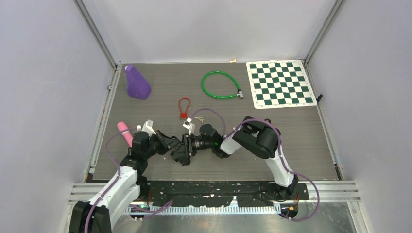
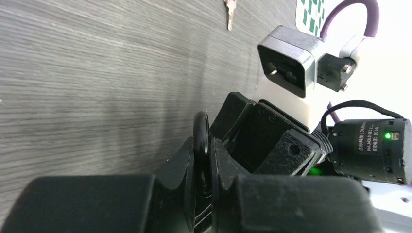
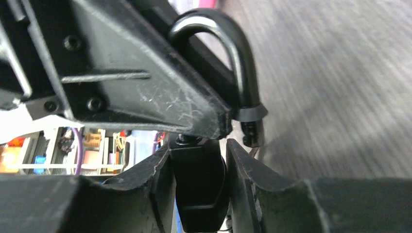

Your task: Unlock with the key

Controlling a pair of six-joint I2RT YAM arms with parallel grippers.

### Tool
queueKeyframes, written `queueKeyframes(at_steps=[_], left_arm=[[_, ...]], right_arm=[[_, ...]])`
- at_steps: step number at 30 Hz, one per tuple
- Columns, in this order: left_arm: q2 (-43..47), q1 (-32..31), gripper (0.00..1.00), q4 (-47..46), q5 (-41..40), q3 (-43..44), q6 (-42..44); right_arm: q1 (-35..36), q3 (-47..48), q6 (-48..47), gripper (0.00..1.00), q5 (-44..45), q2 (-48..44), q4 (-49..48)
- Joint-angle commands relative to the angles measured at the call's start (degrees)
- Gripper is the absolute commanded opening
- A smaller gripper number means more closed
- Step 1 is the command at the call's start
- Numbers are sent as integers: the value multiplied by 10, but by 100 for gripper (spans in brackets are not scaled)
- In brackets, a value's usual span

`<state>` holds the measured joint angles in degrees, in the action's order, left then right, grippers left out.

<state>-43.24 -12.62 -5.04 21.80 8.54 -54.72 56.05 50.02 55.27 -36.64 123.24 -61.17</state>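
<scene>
Padlock [image 3: 238, 63] is held over the middle of the worktop [image 1: 301, 141], clamped in the left pincer [image 2: 203, 148], while its black body [image 3: 199, 189] is gripped in the right pincer [image 3: 198, 151], so the key is best twisted about its own axis with the padlock braced rigid.

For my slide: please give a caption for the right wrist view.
Right claw grips black padlock body under the shackle.
</scene>
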Motion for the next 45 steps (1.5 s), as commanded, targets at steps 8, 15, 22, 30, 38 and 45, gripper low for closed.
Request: queueKeyframes(at_steps=[8, 15, 22, 30, 38, 45], left_arm=[[-12, -1, 0, -79, -199, -38, 111], [-82, 1, 4, -81, -277, 11, 110], [-232, 61, 7, -165, -227, 96, 82], [-369, 154, 53, -156, -166, 231, 100], [-297, 189, 89, -49, -175, 256, 117], [-176, 176, 99, 185, -178, 378, 170]], right_arm=[[-19, 40, -149, 76, 221, -150, 422], [-20, -7, -227, 79, 322, -278, 475], [-30, -70, -269, 80, 390, -414, 507], [-65, -121, -278, 82, 427, -502, 555], [-84, -106, -317, 92, 486, -548, 646], [-121, -43, -369, 96, 527, -531, 712]])
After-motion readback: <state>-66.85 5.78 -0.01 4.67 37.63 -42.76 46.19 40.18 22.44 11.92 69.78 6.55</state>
